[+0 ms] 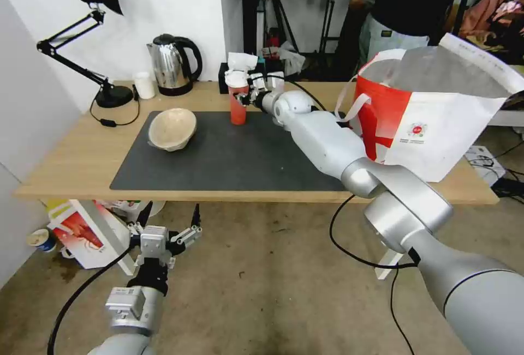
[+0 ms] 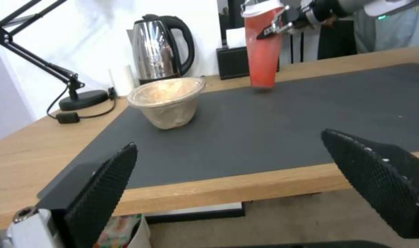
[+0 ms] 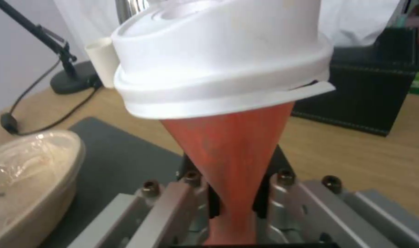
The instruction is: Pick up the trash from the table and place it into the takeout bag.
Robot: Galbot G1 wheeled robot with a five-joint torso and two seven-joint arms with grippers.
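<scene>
- Nearest to us, our left gripper (image 1: 170,223) is held level in front of the table (image 1: 71,172) edge, its fingers spread wide and holding nothing; that arm looks parked, out of the working arm's way.
- Our right arm reaches long across the dark mat (image 1: 229,158), nearly straight, wrist level, so the right gripper (image 1: 246,95) meets the tall red cup (image 1: 238,105) from the side.
- Its fingers are clamped on the cup's red body, just under the white lid (image 3: 218,65); a side grip there likely keeps the cup upright and the lid on.
- From the left wrist view the cup's base (image 2: 263,84) seems just clear of the mat, though we cannot be sure.
- Our beige bowl (image 1: 172,128) lies tilted on the mat, well apart from the cup, still to be collected.
- At the table's right end the takeout bag (image 1: 431,126) stands open-mouthed, ready to receive the cup.
</scene>
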